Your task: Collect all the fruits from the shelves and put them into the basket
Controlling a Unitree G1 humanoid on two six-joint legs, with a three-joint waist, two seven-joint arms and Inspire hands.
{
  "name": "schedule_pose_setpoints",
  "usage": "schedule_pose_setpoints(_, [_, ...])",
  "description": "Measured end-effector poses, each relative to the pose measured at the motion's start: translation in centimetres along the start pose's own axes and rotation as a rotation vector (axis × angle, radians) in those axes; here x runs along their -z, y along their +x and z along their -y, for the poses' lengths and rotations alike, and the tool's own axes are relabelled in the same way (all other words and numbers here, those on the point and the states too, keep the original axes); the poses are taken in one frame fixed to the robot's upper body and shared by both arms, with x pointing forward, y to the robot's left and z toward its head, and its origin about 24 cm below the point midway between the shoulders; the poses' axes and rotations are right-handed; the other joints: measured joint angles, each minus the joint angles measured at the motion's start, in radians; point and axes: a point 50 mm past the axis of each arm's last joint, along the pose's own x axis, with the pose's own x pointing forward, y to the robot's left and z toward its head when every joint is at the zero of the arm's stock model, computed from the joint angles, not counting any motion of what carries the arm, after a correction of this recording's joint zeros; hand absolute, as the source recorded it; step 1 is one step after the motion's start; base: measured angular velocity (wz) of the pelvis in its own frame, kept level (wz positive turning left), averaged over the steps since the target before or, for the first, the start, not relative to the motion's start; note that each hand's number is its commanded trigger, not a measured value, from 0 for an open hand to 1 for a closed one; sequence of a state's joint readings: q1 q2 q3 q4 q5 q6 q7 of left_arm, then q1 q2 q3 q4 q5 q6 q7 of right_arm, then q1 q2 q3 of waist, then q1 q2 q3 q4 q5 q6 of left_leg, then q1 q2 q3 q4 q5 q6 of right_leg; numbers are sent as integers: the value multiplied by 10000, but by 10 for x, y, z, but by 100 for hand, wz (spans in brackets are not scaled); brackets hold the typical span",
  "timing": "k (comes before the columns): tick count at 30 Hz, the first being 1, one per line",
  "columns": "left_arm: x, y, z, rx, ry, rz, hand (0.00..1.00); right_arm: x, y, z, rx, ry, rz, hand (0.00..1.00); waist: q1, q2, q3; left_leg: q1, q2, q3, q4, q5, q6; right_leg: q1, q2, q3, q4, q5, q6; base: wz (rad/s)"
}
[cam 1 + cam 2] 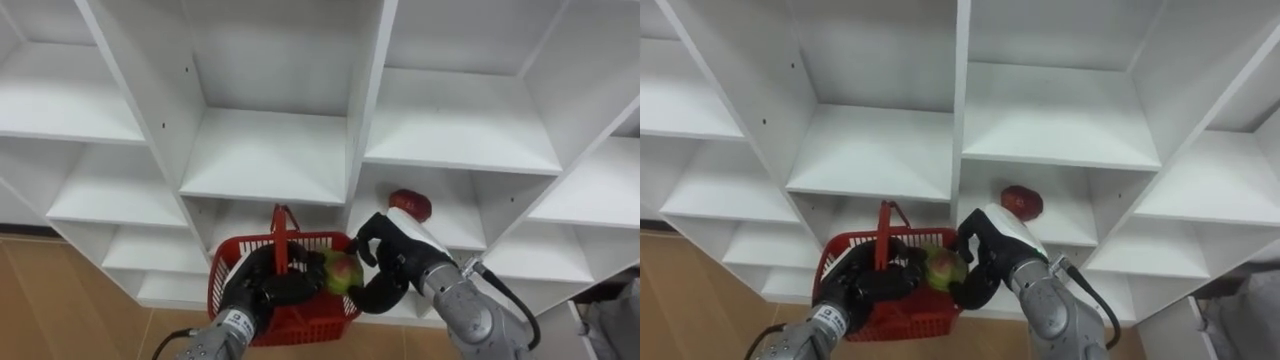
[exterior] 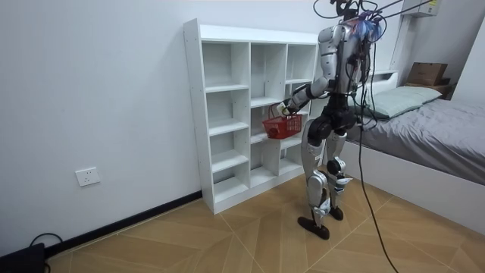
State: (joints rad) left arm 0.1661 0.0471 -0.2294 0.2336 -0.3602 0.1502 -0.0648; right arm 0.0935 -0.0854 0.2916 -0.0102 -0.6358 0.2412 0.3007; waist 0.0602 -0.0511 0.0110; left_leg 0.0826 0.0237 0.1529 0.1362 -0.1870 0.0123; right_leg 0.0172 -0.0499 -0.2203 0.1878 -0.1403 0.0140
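My left hand (image 1: 262,291) grips a red plastic basket (image 1: 300,325) in front of the white closet (image 1: 265,155), and the basket's handle (image 1: 283,232) stands upright. My right hand (image 1: 388,262) is curled round a green-and-red apple (image 1: 343,272), holding it over the basket's right rim. A dark red fruit (image 1: 410,205) lies on a shelf just behind the right hand, right of the upright divider. In the room view I stand facing the closet (image 2: 227,114) with the basket (image 2: 282,126) held at its middle shelves.
The closet's other compartments are bare white shelves (image 1: 460,125). An upright divider (image 1: 368,110) runs between the two middle columns. Wooden floor (image 1: 60,300) lies below. A bed (image 2: 439,144) stands behind me on the room view's right.
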Motion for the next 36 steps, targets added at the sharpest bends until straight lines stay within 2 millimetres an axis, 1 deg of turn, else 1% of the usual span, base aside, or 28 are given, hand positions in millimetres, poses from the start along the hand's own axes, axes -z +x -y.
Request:
schedule_pose_setpoints(6, [0, 0, 1, 98, 6, 2, 100, 0, 0, 0, 7, -1, 18, 100, 52, -5, 5, -36, 5, -3, -13, -1, -1, 4, 2, -20, -1, 0, 1, 0])
schedule_pose_setpoints(7, [0, 0, 1, 116, 15, 5, 100, -1, 0, 1, 11, -4, 22, 81, 47, 1, 9, -37, 8, -3, -25, -2, -2, 4, 5, -23, -1, 1, 0, 0])
schedule_pose_setpoints(8, [-1, 1, 2, 141, 29, 9, 100, -1, 0, 1, 18, -9, 27, 45, 45, 11, 15, -39, 8, -3, -28, -2, -3, 3, 7, -24, -1, 1, 0, 0])
schedule_pose_setpoints(9, [-1, 1, 2, 156, 37, 13, 100, -1, 0, 1, 24, -9, 26, 18, 45, 17, 19, -39, 8, -3, -29, -2, -3, 3, 7, -25, -1, 1, 0, 0])
schedule_pose_setpoints(10, [-1, 1, 3, 189, 55, 20, 100, -1, 1, 1, 34, -11, 30, 0, 45, 27, 26, -40, 7, -3, -34, -2, -3, 1, 7, -27, -2, 1, 0, 0])
schedule_pose_setpoints(16, [0, 1, 6, 351, 128, -31, 100, -1, 1, 1, 46, -30, 46, 0, 49, 30, 29, -33, 4, -3, -63, -2, -3, -5, 8, -23, -2, 0, 1, 0])
schedule_pose_setpoints(23, [3, 1, 11, 740, 219, -229, 100, -7, 3, 4, 133, -56, 235, 0, 48, 24, 29, -21, 4, 1, -56, -2, -3, 0, 8, -16, 2, 0, 1, 0])
schedule_pose_setpoints(36, [3, 1, 11, 758, 252, -239, 100, -7, 4, 5, 117, 76, 289, 0, 33, 24, 30, -25, 5, -1, -55, -2, -3, -2, 8, -27, 0, 0, 1, 0])
